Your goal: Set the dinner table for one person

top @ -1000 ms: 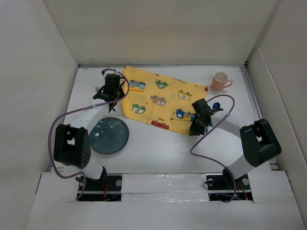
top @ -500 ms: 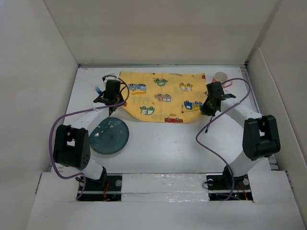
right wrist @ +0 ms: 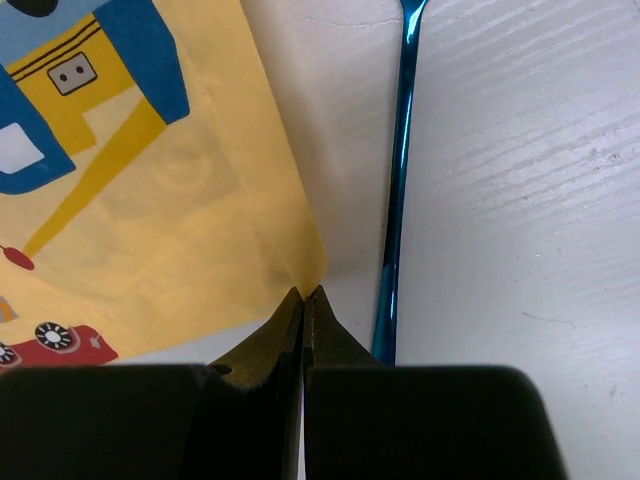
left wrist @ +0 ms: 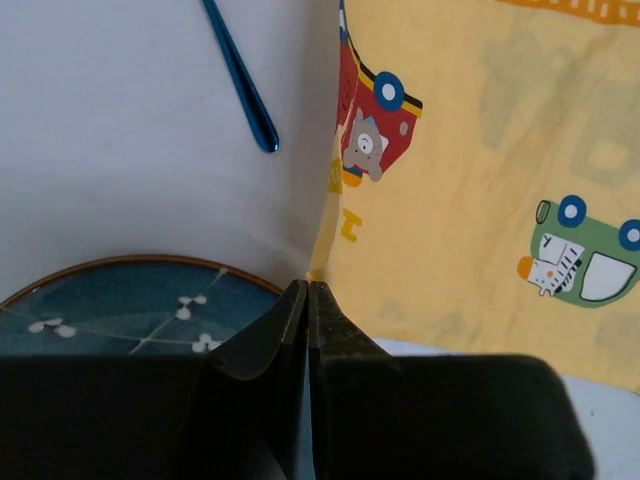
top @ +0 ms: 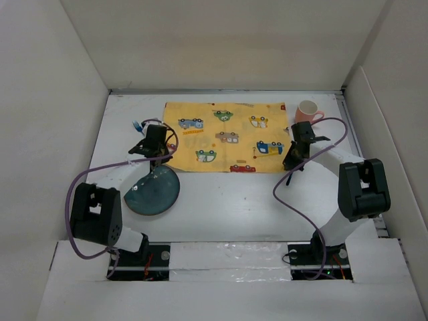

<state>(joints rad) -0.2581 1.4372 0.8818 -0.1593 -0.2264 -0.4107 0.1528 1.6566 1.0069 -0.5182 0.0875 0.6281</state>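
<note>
The yellow car-print mat (top: 226, 136) lies spread flat on the back half of the white dinner table (top: 227, 207). My left gripper (top: 161, 160) is shut on the mat's near-left corner (left wrist: 322, 262), just above the rim of the dark teal plate (top: 152, 191). My right gripper (top: 291, 164) is shut on the mat's near-right corner (right wrist: 305, 270). The left wrist view shows my left gripper (left wrist: 308, 290) pinching the mat (left wrist: 480, 180) beside the plate (left wrist: 130, 305). The right wrist view shows my right gripper (right wrist: 304, 295) pinching the mat (right wrist: 150, 180).
A pink cup (top: 307, 112) stands at the back right, just past the mat's corner. A blue utensil (top: 138, 125) lies left of the mat and its handle shows in the left wrist view (left wrist: 240, 85). Another blue utensil handle (right wrist: 395, 200) lies right of the right gripper. White walls enclose the table.
The right gripper swung its corner out to the right and the left gripper drew its corner nearer. The mat went from skewed to square and flat, then shifted slightly towards the near side.
</note>
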